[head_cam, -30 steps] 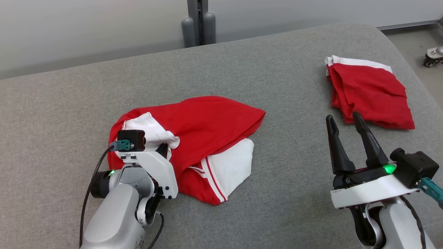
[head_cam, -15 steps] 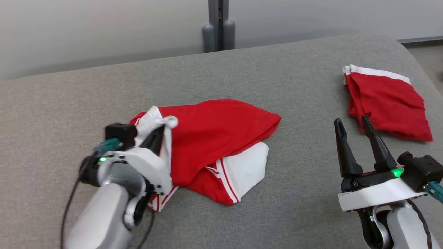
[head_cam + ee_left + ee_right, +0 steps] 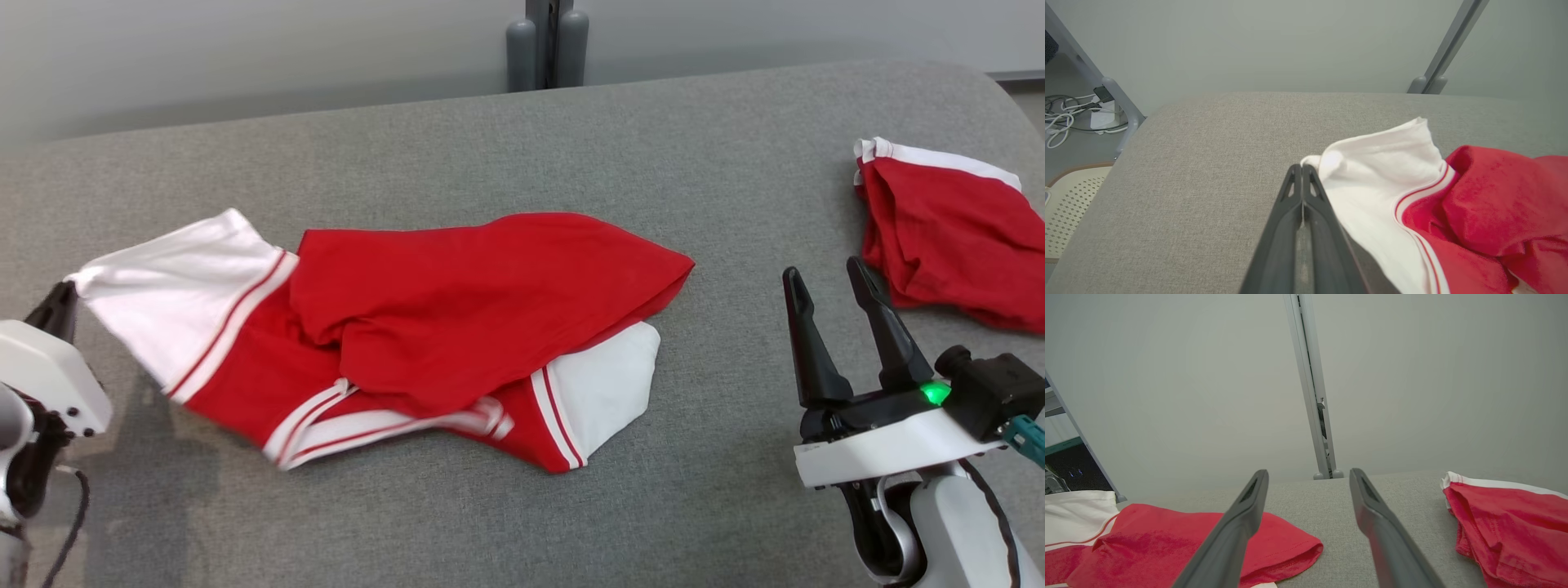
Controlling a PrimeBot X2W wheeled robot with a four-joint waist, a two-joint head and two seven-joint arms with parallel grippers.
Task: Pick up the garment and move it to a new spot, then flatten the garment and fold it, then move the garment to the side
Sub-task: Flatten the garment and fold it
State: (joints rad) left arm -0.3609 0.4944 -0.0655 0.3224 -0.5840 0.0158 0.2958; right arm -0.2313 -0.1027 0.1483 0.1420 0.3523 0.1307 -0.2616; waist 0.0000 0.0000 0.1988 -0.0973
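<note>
**A:** Left hand?
**B:** My left gripper (image 3: 1302, 168) is pinched right down, fingers pressed flat together. The corner of the white sleeve (image 3: 1372, 171) sits at the tips, so I read it as gripped. On the head camera that sleeve is drawn taut toward the gripper at the far left, with its corner raised off the surface.
**A:** And the garment?
**B:** The garment (image 3: 490, 286) is a red shirt with white sleeves and striped trim. It's mid-way across the grey table (image 3: 490, 139), crumpled, not flat. The red body is bunched over itself. The other white sleeve (image 3: 608, 388) pokes out from under it on the near right side. Only the left end is lifted; the rest lies on the table.
**A:** Right hand?
**B:** My right gripper (image 3: 820, 269) is spread wide, holding nothing, fingers pointing away from me. It hovers well apart from the garment, to its right. The tips are near the second red garment (image 3: 947, 229), a folded red piece with a white edge at the far right of the table. Can't tell whether they're over it or just short of it.
**A:** Anything behind?
**B:** Grey post (image 3: 547, 41) at the table's back edge, plain wall past it.
</note>
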